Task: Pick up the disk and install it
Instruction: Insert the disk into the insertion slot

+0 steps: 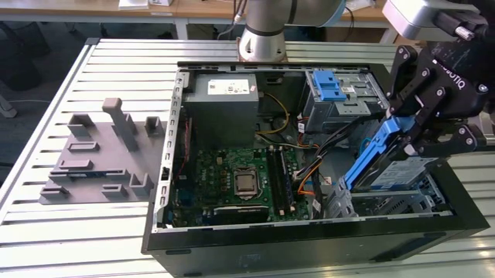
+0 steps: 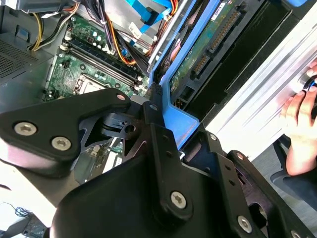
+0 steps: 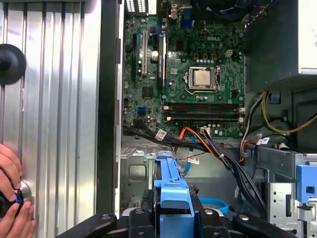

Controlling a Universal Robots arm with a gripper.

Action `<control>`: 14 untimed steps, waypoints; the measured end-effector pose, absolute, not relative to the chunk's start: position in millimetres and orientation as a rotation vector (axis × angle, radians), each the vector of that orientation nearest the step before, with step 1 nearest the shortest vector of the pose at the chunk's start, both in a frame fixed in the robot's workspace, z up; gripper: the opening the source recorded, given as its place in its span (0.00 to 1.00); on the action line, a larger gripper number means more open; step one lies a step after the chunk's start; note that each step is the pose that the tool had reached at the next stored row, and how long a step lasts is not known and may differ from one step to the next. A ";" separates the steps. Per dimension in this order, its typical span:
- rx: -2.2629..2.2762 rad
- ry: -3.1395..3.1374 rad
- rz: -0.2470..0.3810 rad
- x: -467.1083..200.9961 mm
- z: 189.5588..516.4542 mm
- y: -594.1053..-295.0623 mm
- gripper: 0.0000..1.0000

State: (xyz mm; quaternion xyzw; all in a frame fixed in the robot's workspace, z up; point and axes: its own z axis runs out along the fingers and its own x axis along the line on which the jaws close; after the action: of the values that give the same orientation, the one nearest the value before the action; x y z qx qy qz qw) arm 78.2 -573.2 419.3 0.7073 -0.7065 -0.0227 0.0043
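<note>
The disk [image 1: 390,171] is a silver drive in a blue plastic carrier. It hangs tilted, one end low, over the grey drive bay [image 1: 386,202] at the case's corner on the exterior view's right. My black gripper [image 1: 421,130] is shut on the disk's upper end. In the second wrist view the gripper [image 2: 166,119] clamps the blue carrier [image 2: 181,116], and the disk's green circuit-board underside [image 2: 208,44] runs away from it. The first wrist view has the carrier's edge [image 3: 171,191] standing between the fingers [image 3: 143,213], above the bay floor [image 3: 136,171].
The open computer case [image 1: 309,229] holds a green motherboard [image 1: 240,174], a grey power supply box [image 1: 224,104], a metal cage with a blue latch [image 1: 337,92] and loose cables [image 1: 309,174]. A grey fixture [image 1: 101,156] lies on the slatted table. A person's hand [image 3: 12,198] rests beside the case.
</note>
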 end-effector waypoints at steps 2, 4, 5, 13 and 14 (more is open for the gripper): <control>2.216 -2.214 -0.071 78.2 418.1 -573.2 0.36; 2.216 -2.214 -0.071 78.2 417.0 -573.2 0.36; 2.216 -2.214 -0.071 78.2 416.3 -573.2 0.36; 2.216 -2.214 -0.071 78.2 411.9 -573.2 0.36; 2.216 -2.214 -0.071 78.2 411.2 -573.2 0.36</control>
State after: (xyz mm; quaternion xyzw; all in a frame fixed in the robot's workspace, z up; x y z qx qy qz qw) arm 78.2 -573.2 411.2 0.7073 -0.7065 -0.0227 0.0043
